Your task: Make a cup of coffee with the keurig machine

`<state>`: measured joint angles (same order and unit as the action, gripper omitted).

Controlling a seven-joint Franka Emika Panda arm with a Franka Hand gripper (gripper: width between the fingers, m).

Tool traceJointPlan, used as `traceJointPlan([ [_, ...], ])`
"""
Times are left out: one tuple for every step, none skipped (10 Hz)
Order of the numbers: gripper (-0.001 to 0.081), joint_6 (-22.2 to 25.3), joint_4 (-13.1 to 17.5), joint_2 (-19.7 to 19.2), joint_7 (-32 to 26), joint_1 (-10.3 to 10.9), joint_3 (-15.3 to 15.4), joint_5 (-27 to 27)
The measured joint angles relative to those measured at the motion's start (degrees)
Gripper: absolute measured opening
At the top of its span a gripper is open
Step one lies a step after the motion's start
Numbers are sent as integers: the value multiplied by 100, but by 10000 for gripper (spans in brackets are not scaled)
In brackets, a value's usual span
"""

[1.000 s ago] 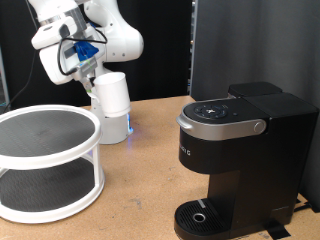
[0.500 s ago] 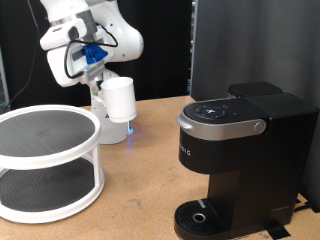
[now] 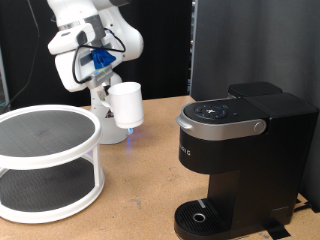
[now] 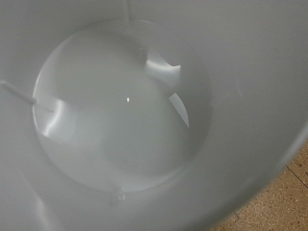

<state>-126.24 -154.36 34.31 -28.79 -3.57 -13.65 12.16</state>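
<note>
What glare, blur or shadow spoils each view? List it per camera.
Wrist view: the inside of the cup fills the frame, soft and washed out, with a small bright glint on its bottom. Exterior view: sharp overall; the cup hangs below the gripper, a blue glow beneath it; soft highlights lie on the keurig machine; the backdrop is dark.

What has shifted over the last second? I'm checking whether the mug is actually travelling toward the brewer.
The cup, carried aloft by the gripper, moved toward the exterior view's right, closer to the keurig machine, and the arm went with it. The wrist view looks straight into the cup. The machine, its lid shut, and the white two-tier stand stayed put.
</note>
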Motion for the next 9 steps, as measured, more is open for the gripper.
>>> traceJointPlan([
  [67,-18,-1,-47,7,11,22,13],
  [67,-19,0,-94,59,13,46,17],
  [67,-21,7,-130,128,13,85,17],
  [67,-21,0,-130,114,12,81,17],
  [67,-20,-28,-130,88,12,80,14],
  [67,-28,-87,-136,76,12,87,13],
  [67,-128,-180,-155,71,18,99,13],
  [67,-323,-312,-189,69,46,103,13],
  [67,-600,-453,-263,69,81,110,14],
])
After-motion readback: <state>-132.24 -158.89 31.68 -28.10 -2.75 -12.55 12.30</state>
